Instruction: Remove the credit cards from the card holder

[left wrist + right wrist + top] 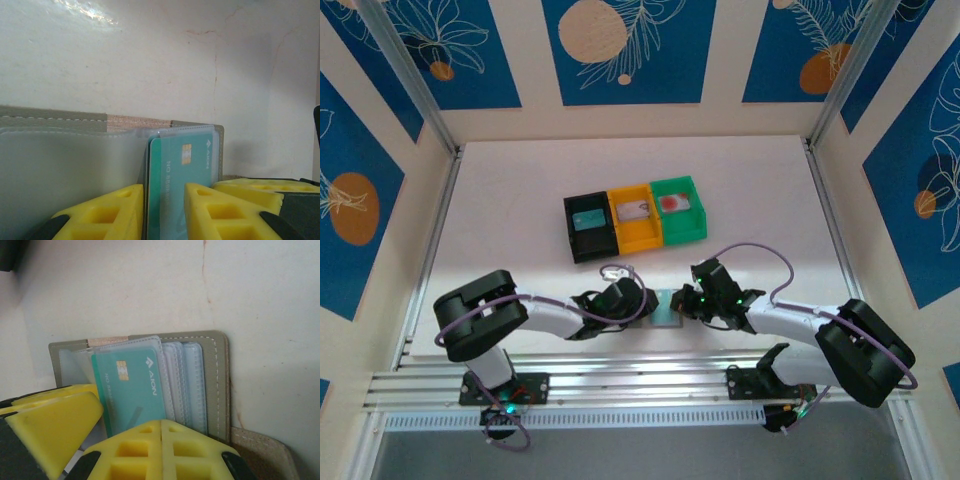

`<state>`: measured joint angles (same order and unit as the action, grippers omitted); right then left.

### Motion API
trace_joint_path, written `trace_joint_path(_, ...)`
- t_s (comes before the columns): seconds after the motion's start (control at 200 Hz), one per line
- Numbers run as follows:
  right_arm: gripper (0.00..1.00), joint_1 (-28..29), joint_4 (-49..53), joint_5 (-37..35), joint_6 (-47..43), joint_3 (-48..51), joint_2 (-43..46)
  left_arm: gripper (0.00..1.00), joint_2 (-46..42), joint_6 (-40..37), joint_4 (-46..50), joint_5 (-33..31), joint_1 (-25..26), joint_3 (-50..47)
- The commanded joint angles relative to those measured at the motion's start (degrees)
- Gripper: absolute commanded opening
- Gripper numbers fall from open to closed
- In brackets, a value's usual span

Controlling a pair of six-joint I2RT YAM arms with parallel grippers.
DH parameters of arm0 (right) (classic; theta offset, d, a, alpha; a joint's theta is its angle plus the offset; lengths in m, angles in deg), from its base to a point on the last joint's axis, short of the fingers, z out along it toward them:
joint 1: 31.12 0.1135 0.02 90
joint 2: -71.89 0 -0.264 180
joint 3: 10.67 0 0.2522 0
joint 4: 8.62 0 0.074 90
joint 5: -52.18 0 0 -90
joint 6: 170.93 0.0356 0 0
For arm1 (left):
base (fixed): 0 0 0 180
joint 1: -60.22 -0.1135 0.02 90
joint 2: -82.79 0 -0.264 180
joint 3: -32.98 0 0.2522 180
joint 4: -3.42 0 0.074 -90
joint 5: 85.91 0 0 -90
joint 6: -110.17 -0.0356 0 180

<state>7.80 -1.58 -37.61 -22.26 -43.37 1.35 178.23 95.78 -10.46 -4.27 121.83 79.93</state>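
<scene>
1. Teal plastic card with a gold chip: its lower end is hidden behind the pressed-together yellow fingers of the right gripper, bottom centre.
2. Left wrist view: this card runs off the bottom edge, partly behind the left gripper.
3. Grey-taupe folding card holder: cut off at the left edge.
4. From above, small cards in the black, orange and green plastic bins: markings too small to read.

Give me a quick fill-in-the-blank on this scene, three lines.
1. The orange bin sits between the black bin and the ___ one.
2. The holder lies ___, with its clear pockets showing.
3. The teal card in it carries a gold ___.
Missing words: green; open; chip.
</scene>
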Motion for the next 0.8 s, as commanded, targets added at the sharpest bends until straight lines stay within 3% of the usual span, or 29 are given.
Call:
trace_joint_path(0.0,0.00,-0.2,6.1,-2.2,0.3,2.7,-1.1,0.27,1.6,0.4,3.4,0.9,-0.4,-1.5)
trace_joint_path(0.105,0.00,-0.2,6.3,-2.2,0.3,2.7,-1.1,0.28,0.4,0.1,5.2,0.3,-0.3,-1.6)
trace_joint_path(0.345,0.00,-0.3,6.3,-2.3,0.4,2.8,-0.8,0.41,-3.8,-2.2,12.2,-1.5,-0.2,0.8)
trace_joint_path(0.575,0.00,-0.2,6.3,-2.3,0.4,2.9,-0.7,0.45,-4.6,-3.1,14.7,-1.2,-0.1,4.3)
trace_joint_path(0.795,0.00,-0.1,5.7,-2.4,0.7,3.2,-1.1,0.47,-5.8,-2.1,10.9,-2.3,0.2,3.9)
